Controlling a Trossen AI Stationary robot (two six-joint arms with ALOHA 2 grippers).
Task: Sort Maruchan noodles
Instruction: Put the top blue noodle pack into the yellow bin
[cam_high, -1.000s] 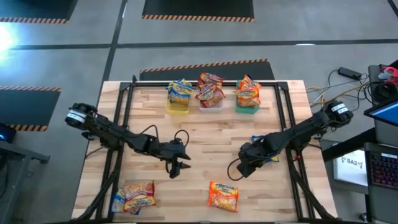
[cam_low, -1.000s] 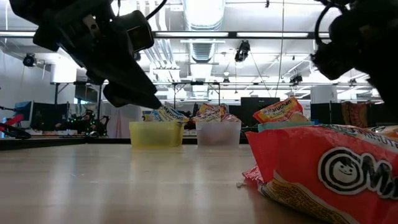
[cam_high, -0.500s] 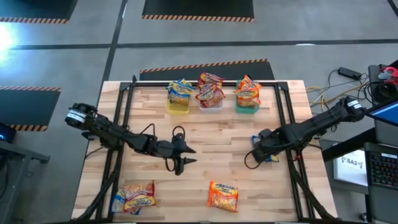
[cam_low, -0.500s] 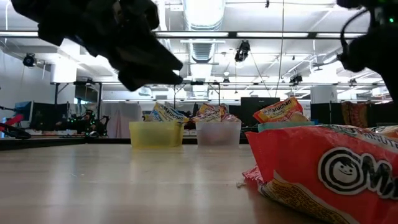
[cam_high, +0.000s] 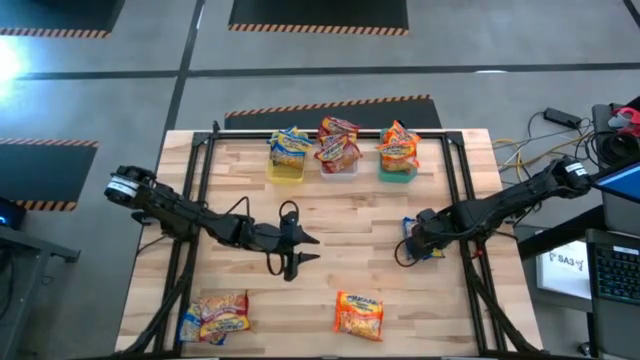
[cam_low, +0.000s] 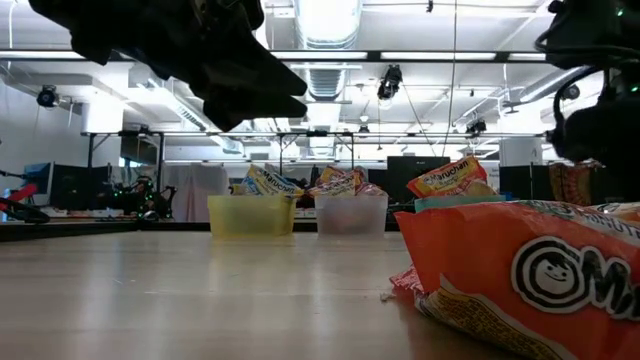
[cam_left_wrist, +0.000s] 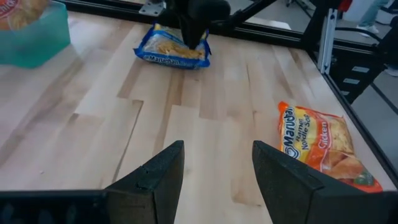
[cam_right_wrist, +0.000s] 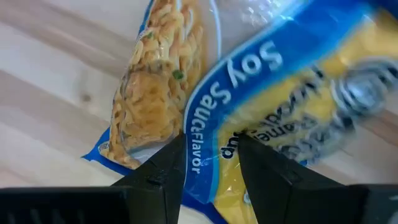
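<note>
At the near edge of the wooden surface (cam_high: 340, 215) lie two groups of noodle packets: an overlapping pile (cam_high: 213, 317) at the near left, in which at least a blue-and-yellow and a pink packet show, though the exact count cannot be told, and one orange packet (cam_high: 358, 313) lying flat by itself near the middle front.

Farther in, mid-surface, the left end effector (cam_high: 297, 250) hovers above bare wood, its two fingers (cam_left_wrist: 157, 176) spread apart with nothing between them. To the right at about the same depth, the right end effector (cam_high: 413, 240) is down over one blue-and-yellow soy sauce packet (cam_high: 411, 223) near the right side of the surface. Its fingertips (cam_right_wrist: 163, 168) are parted and sit right against the wrapper; whether they grip it cannot be told.

Along the far edge stand three bins in a row: a yellow bin (cam_high: 286, 171) holding blue-and-yellow packets, a clear bin (cam_high: 339, 168) holding red ones, and a green bin (cam_high: 397, 173) holding orange ones. The packets are heaped, so the number in each cannot be counted.
</note>
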